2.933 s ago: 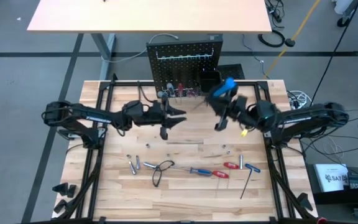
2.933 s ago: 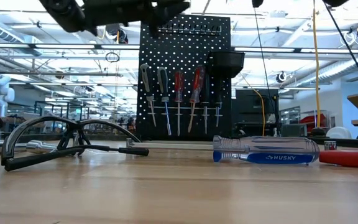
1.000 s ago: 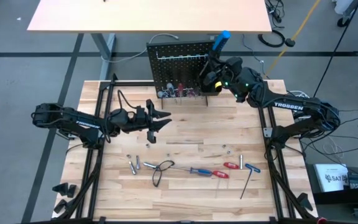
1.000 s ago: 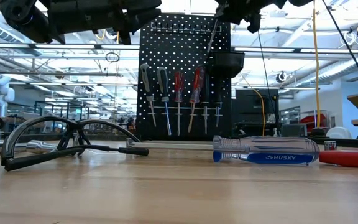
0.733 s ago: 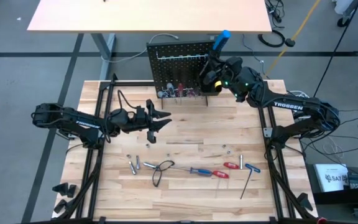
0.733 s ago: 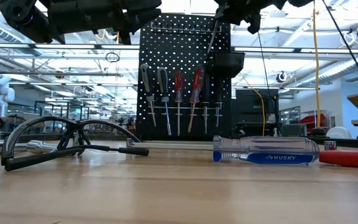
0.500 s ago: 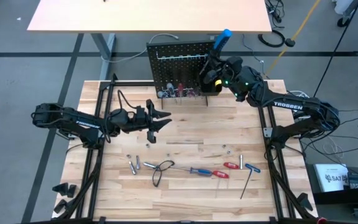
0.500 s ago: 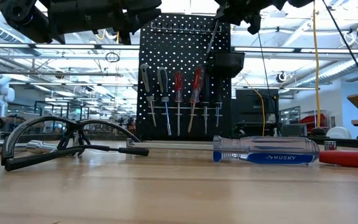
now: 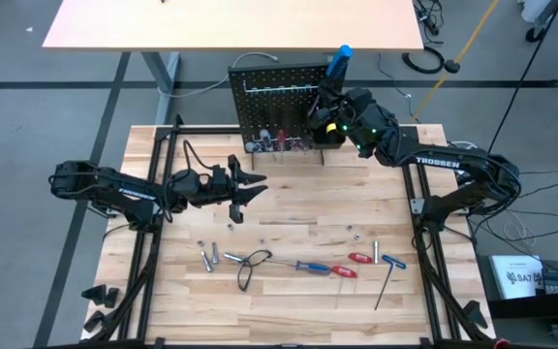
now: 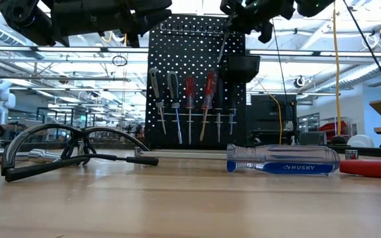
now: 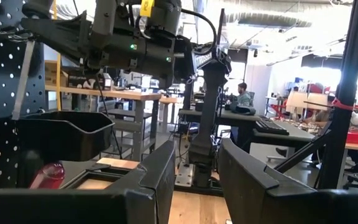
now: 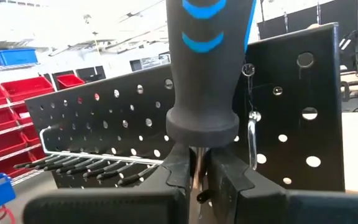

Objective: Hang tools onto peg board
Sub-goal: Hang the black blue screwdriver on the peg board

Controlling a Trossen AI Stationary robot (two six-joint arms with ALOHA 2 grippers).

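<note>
My high camera looks straight down on my table (image 9: 289, 218). My low one sits at table level, facing 12 o'clock at the peg board (image 10: 197, 79). Both wrist cameras, close up, share that board.

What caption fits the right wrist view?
Right end effector holds a screwdriver by its shaft at the peg board.

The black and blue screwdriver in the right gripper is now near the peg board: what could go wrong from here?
1. The right gripper pinches only the thin shaft under the black and blue screwdriver, so the heavy handle above could tip or slip.
2. The shaft slants beside the small black bin and the red screwdrivers already hanging on the peg board; it might knock them.
3. The left gripper waits open over the table, clear of this.
</note>
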